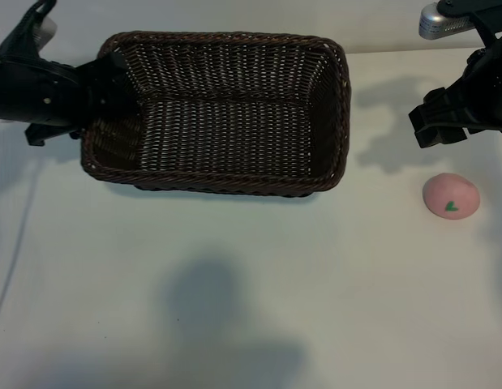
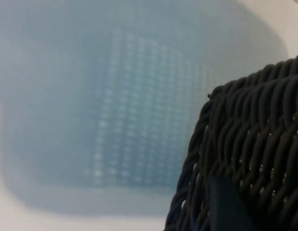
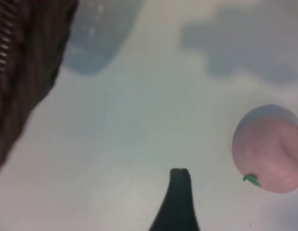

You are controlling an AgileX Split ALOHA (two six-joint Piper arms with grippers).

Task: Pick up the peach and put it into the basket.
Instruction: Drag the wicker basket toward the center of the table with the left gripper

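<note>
Right gripper (image 1: pixel 447 121): my jaws apart, empty, hovering well above the table on the peach's far side. Left gripper (image 1: pixel 100 89): jaws part-open on the basket's left rim. Peach: on the white tabletop (image 1: pixel 259 284), right of the basket, untouched. Basket: empty. Status: I judge the basket grasped and lifted; the peach's grasp, lift, carry, drop remain.

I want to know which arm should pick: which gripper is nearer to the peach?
The right. The right gripper hangs open just above the peach in the exterior view, not touching it. The left gripper is far across, at the basket's left end.
</note>
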